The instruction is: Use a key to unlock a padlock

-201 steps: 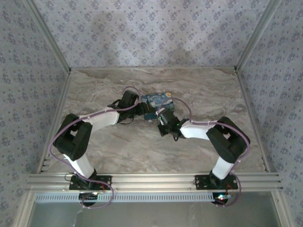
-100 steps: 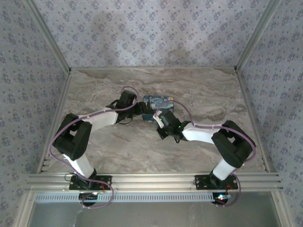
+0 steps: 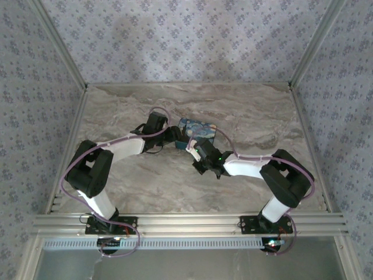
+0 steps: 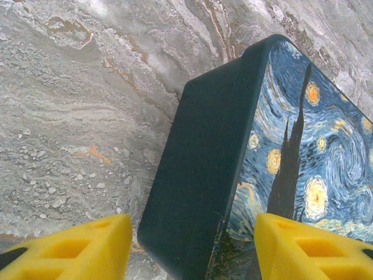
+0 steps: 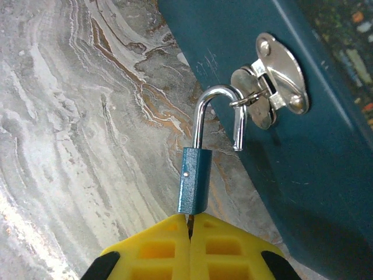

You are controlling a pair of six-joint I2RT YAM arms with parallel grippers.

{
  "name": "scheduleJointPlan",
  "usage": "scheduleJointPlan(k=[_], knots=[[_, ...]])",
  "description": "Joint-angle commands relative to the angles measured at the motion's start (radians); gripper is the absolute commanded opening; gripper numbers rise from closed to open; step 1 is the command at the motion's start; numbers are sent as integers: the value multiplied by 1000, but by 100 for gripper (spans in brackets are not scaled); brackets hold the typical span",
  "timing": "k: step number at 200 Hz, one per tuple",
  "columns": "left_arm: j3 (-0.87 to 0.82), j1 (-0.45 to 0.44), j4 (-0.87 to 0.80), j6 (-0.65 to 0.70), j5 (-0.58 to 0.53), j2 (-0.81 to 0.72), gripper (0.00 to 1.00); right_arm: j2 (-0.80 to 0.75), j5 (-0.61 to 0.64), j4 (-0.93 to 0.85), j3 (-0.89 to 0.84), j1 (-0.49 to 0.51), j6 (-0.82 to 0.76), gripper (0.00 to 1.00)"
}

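The small blue-metallic padlock (image 5: 194, 181) hangs by its silver shackle (image 5: 214, 93) from the ring of a metal hasp (image 5: 280, 79) on the side of the starry-night box (image 5: 315, 163). One shackle leg stands free of the body, so the lock is open. My right gripper (image 5: 190, 230) is shut on the key (image 5: 189, 220), a thin sliver entering the padlock's underside. My left gripper (image 4: 192, 251) is open, its yellow fingers (image 4: 76, 245) astride a corner of the box (image 4: 204, 175). From above, both grippers meet at the box (image 3: 199, 128).
The box lies mid-table on the marble-patterned surface (image 3: 145, 186). Patterned walls with metal posts enclose the table on three sides. Both arms reach inward, cables looping over their wrists.
My right gripper has shifted a little left and nearer with the padlock. The box has turned slightly. The left arm has barely moved.
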Motion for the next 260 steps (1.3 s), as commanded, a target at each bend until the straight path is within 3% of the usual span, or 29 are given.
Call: scheduleJointPlan(k=[1,260], knots=[[-17,3,-6,-14,23,-16,57,-32,16,10,-12,8,-42,0],[-20,-8,9,-44,41,-24,57,-17,-39,43,72,-18,-138,0]])
